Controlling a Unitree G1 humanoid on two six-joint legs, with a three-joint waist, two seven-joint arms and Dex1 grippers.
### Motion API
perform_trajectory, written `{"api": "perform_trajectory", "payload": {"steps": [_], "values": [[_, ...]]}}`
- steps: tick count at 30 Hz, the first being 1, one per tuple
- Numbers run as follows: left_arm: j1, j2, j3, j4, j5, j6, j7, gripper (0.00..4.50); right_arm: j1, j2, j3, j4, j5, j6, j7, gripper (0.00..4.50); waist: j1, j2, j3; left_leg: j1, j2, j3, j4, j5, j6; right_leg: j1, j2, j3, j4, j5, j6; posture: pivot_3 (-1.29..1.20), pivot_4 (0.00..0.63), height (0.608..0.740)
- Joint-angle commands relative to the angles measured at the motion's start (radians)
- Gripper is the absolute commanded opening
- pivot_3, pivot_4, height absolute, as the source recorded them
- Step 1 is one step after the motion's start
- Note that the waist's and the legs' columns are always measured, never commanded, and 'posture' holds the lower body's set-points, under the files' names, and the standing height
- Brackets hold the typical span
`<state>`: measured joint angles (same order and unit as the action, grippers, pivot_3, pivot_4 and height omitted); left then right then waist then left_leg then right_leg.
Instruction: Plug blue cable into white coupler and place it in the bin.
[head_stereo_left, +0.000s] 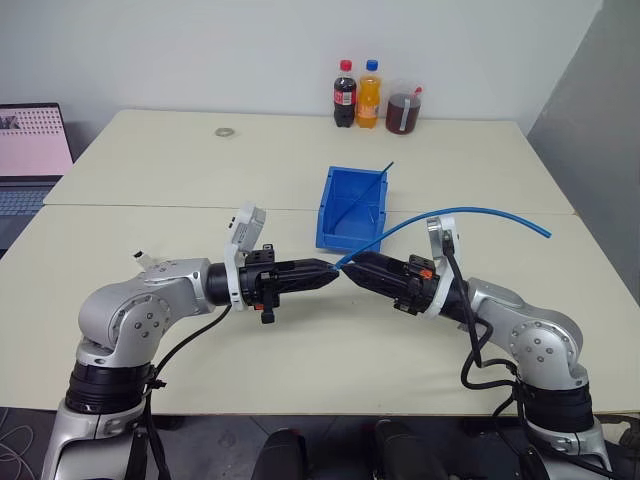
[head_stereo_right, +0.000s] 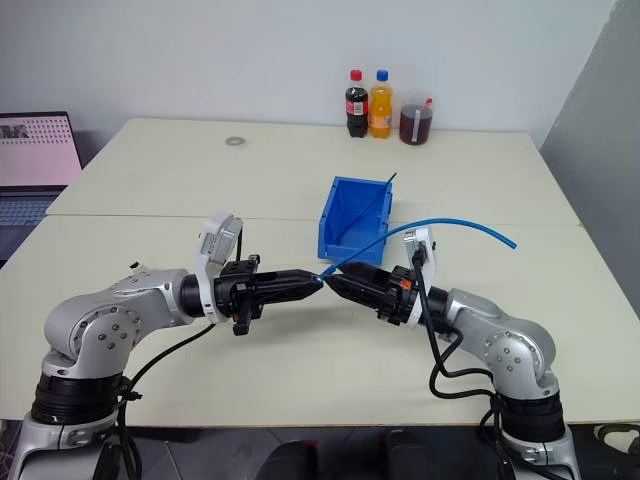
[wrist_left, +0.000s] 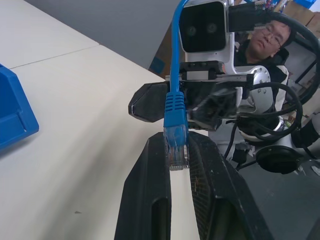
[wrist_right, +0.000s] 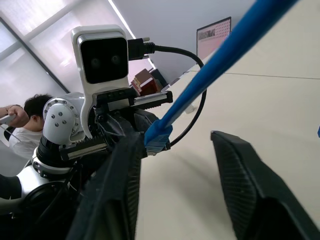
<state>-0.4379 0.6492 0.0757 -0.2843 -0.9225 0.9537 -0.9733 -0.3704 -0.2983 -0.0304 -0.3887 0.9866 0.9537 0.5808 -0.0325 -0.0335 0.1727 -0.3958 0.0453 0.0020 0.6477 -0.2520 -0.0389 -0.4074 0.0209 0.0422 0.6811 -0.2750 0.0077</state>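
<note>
Left wrist view shows the left gripper (wrist_left: 177, 165) with jaws pinched on the clear plug of the blue cable (wrist_left: 175, 102), while the right gripper (wrist_right: 175, 190) faces it tip to tip, jaws parted around the cable without pressing it. Both arms reach inward, level above the surface (head_stereo_left: 300, 350); the cable arcs up and rightward. Behind them the bin (head_stereo_left: 345, 205) holds a thin blue rod (head_stereo_left: 375, 195).
</note>
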Motion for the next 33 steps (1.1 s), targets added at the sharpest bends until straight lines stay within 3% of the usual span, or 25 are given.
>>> {"api": "perform_trajectory", "payload": {"steps": [1, 5, 15, 17, 21, 33], "values": [[-0.003, 0.018, 0.000, -0.042, -0.005, -0.021, -0.027, 0.23, -0.019, -0.015, -0.001, -0.011, 0.029, 0.003, 0.019, 1.05, 0.000, 0.000, 0.000, 0.000, 0.000, 0.000, 0.000, 0.000, 0.000, 0.000, 0.000, 0.000, 0.000, 0.000, 0.000, 0.00, 0.150, 0.740], [-0.005, 0.028, -0.006, -0.038, 0.004, -0.029, -0.038, 0.23, -0.023, -0.031, 0.010, -0.013, 0.047, 0.014, 0.032, 0.14, 0.000, 0.000, 0.000, 0.000, 0.000, 0.000, 0.000, 0.000, 0.000, 0.000, 0.000, 0.000, 0.000, 0.000, 0.000, 0.00, 0.150, 0.740], [-0.003, 0.040, -0.016, -0.035, 0.020, -0.043, -0.058, 0.23, -0.007, -0.059, 0.015, -0.037, 0.066, 0.017, 0.045, 0.10, 0.000, 0.000, 0.000, 0.000, 0.000, 0.000, 0.000, 0.000, 0.000, 0.000, 0.000, 0.000, 0.000, 0.000, 0.000, 0.00, 0.150, 0.740], [-0.001, 0.041, -0.018, -0.032, 0.024, -0.048, -0.062, 0.23, -0.007, -0.076, 0.027, -0.037, 0.044, 0.008, 0.055, 0.79, 0.000, 0.000, 0.000, 0.000, 0.000, 0.000, 0.000, 0.000, 0.000, 0.000, 0.000, 0.000, 0.000, 0.000, 0.000, 0.00, 0.150, 0.740], [0.001, 0.046, -0.021, -0.023, 0.031, -0.058, -0.072, 0.23, -0.014, -0.097, 0.039, -0.041, 0.038, 0.007, 0.057, 1.69, 0.000, 0.000, 0.000, 0.000, 0.000, 0.000, 0.000, 0.000, 0.000, 0.000, 0.000, 0.000, 0.000, 0.000, 0.000, 0.00, 0.150, 0.740], [0.015, 0.059, -0.034, -0.012, 0.063, -0.090, -0.114, 0.23, -0.054, -0.056, 0.032, -0.023, 0.086, 0.008, 0.012, 1.70, 0.000, 0.000, 0.000, 0.000, 0.000, 0.000, -0.001, 0.000, 0.000, -0.001, 0.000, 0.000, 0.000, 0.000, 0.000, 0.00, 0.150, 0.740]]}}
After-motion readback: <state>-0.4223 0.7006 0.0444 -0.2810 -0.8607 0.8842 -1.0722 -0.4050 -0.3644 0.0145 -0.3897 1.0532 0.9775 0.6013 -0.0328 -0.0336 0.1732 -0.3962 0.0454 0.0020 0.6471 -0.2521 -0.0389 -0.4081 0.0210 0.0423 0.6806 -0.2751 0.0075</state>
